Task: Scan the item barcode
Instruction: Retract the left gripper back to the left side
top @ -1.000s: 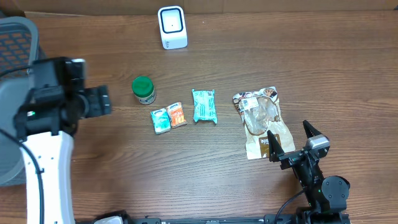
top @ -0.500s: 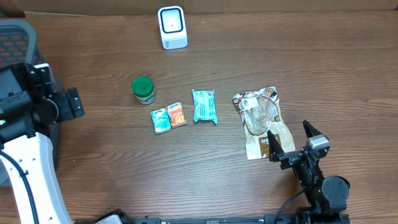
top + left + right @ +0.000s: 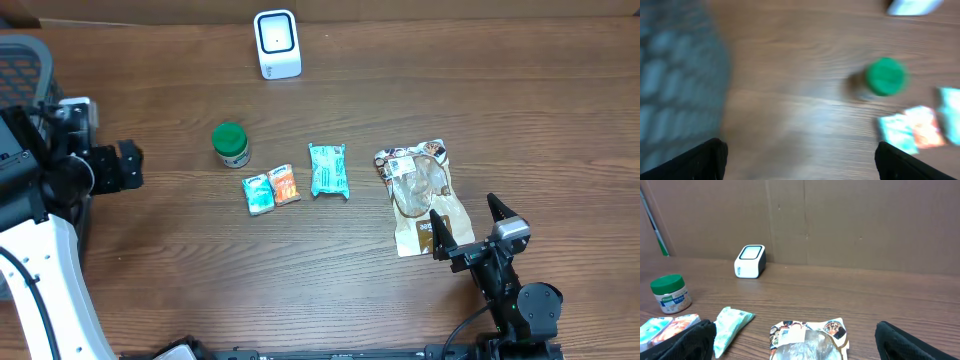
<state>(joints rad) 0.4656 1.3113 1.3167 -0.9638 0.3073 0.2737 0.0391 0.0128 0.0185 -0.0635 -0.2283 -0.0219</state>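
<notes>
- Jaws on my left, wide apart and empty, have drawn back to the left edge of the counter (image 3: pixel 180 250), away from the green-lidded jar (image 3: pixel 231 144).
- Right jaws gape near the brown pouch (image 3: pixel 424 196).
- Scanner (image 3: pixel 277 43) waits; nothing lifted yet.

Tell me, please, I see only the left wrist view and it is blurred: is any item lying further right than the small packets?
Observer: Yes, a brown snack bag lies flat to the right of the teal packet.
Operator: Is the right arm holding it?
Observer: No, the right fingers stand open and empty beside the bag's near end.
Operator: And the white thing at my top edge?
Observer: It is the scanner, standing at the table's far edge.
</notes>
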